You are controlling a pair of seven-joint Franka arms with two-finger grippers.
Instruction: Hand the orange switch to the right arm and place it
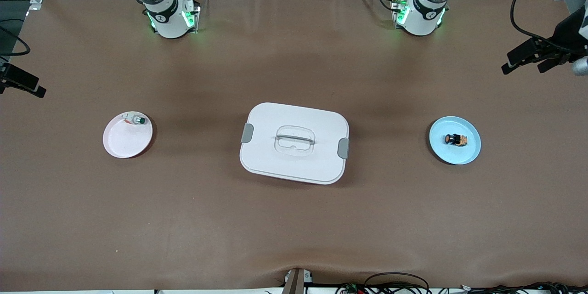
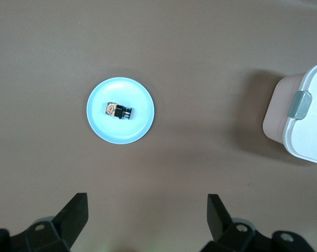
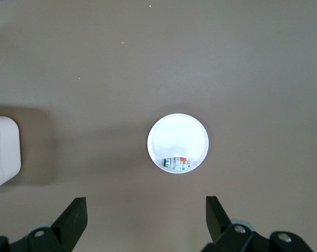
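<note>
The orange switch [image 1: 455,139] lies on its side on a light blue plate [image 1: 452,154] toward the left arm's end of the table. In the left wrist view the switch [image 2: 119,111] sits mid-plate [image 2: 120,134], its black barrel and tan terminals showing. My left gripper [image 2: 147,202] hangs open high over bare table beside that plate, holding nothing; in the front view it [image 1: 522,69] is at the table's edge. My right gripper [image 3: 146,202] is open and empty, high over bare table beside a pale pink plate [image 3: 177,131].
A white lidded box [image 1: 294,142] with grey clips and a handle stands mid-table between the plates. The pale pink plate [image 1: 124,140], toward the right arm's end, holds a green-capped button [image 1: 138,120]. Brown mat covers the table.
</note>
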